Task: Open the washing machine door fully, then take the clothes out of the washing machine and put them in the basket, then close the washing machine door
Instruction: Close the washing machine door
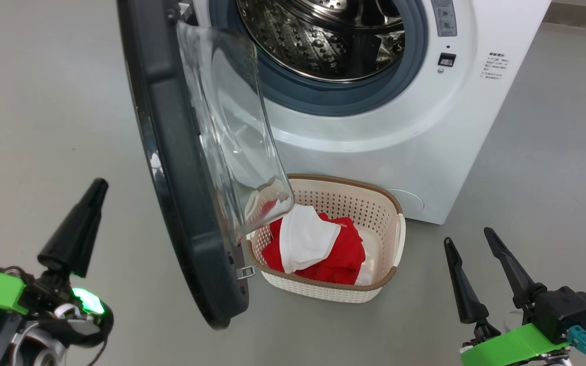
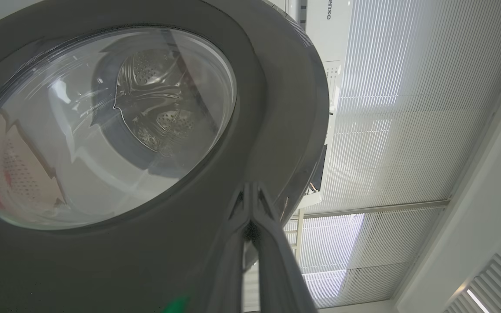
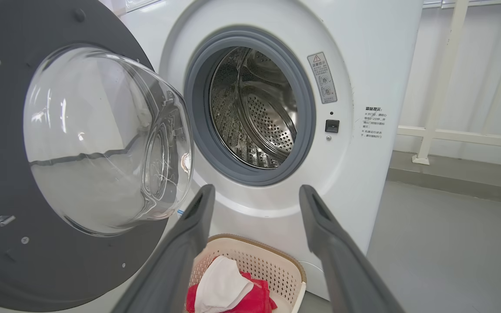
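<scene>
Closest in, the left end effector (image 1: 97, 187) has its two dark fingers pressed together on nothing, tip aimed up at the outer face of the washing machine door (image 1: 181, 203). In its own wrist view the joined tips (image 2: 250, 193) point at the dark rim just below the glass; whether they touch it cannot be told. Over on the near right, the right end effector (image 1: 468, 236) waits low with fingers wide apart and empty.

And the door stands swung out to the left of the washing machine (image 1: 400, 142), its glass bowl (image 1: 227, 127) bulging toward the drum (image 1: 323, 40), which looks empty as far as it can be seen. The clothes (image 1: 344, 254), red with a white piece on top, lie in the basket (image 1: 389, 201) on the floor just in front of the machine.

So closing looks like the job in hand. That door is rigid and probably weighty with all that glass, swinging on its far hinge. The best place to push is the wide dark rim near the free edge, by the latch hook (image 1: 244, 272), not the glass. A glossy rim could let a narrow tip slide.
</scene>
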